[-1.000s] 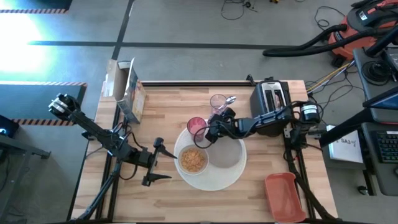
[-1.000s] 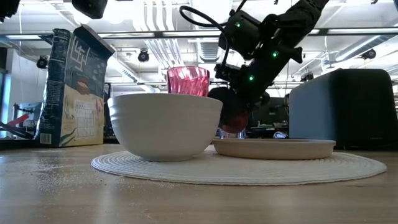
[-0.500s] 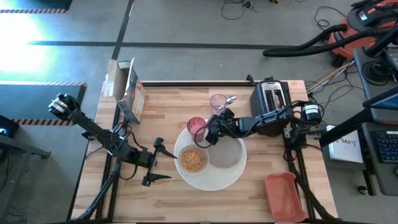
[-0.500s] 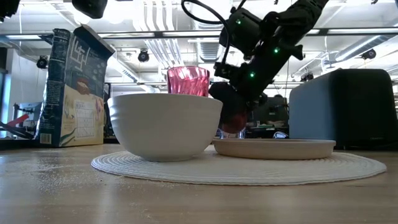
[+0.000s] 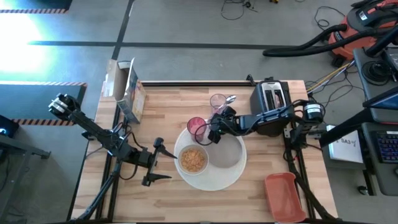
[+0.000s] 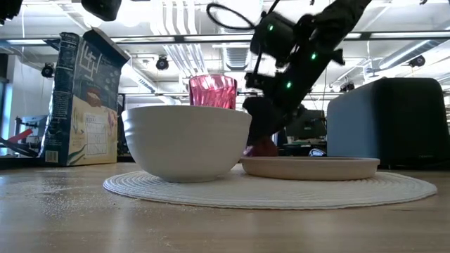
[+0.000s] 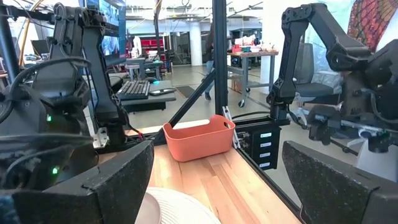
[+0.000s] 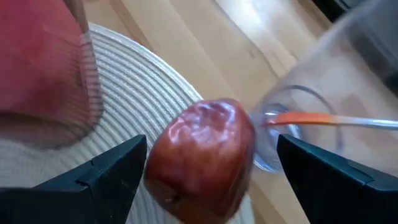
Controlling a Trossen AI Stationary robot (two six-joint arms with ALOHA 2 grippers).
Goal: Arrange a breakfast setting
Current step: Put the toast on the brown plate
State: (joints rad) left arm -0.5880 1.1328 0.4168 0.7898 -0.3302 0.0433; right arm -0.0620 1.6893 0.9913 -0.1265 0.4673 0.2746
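The desk (image 5: pixel 161 106) carries the round white woven placemat (image 5: pixel 211 182), and on it sit the white bowl (image 5: pixel 193 160) with cereal and the small pale plate (image 5: pixel 227 155). The pink cup (image 5: pixel 197 127) stands at the mat's far edge. The right claw (image 5: pixel 215 132) hangs just beside that cup, over the mat's far rim. Its fingers stand wide apart in the right wrist view, with the small red fruit (image 8: pixel 202 158) lying between them but touched by neither; it appears to rest on the mat's edge, next to a clear glass (image 8: pixel 283 134) holding a spoon. In the low view the fruit (image 6: pixel 264 147) sits low behind the plate's rim. The fruit lies directly ahead of the right claw, so a straight pull-back should clear it. The left claw (image 5: pixel 157 163), also wide open and empty, waits well apart, beside the bowl.
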